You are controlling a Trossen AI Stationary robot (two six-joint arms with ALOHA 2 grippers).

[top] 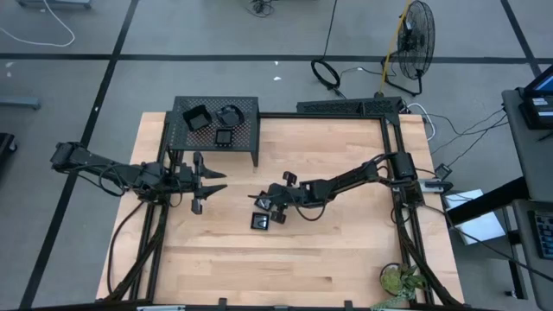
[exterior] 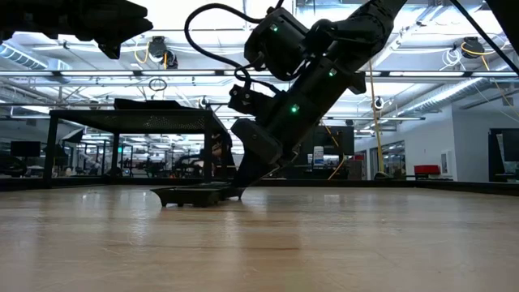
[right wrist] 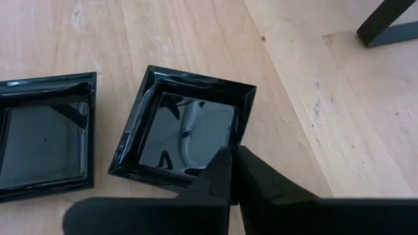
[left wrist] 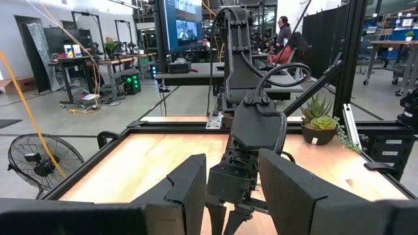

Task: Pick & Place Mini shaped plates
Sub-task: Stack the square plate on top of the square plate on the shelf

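Two glossy black square mini plates lie side by side flat on the wooden table near its middle: one (right wrist: 189,134) at my right gripper (right wrist: 232,170), the other (right wrist: 46,130) beside it. A square plate (top: 261,222) shows just nearside of the right gripper (top: 275,206). In the low view the plates (exterior: 195,195) sit low on the table under that gripper (exterior: 241,188). Three more small black plates (top: 225,136) rest on top of the black mesh rack (top: 216,108). My left gripper (top: 205,181) hovers open near the rack's front, touching nothing. My right gripper pinches the near rim (right wrist: 225,153) of the right-hand square plate, close to a corner, one finger (right wrist: 215,176) inside the dish and one (right wrist: 268,186) outside. The fingers slant down from the table's right side. The plate's bottom appears to rest on the table.
The mesh rack stands on legs at the table's far left. A potted plant (top: 402,281) sits at the near right corner. The table's black frame (top: 393,173) runs along its edges. Bare wood lies nearside of the plates. A fan (top: 415,43) stands on the floor beyond.
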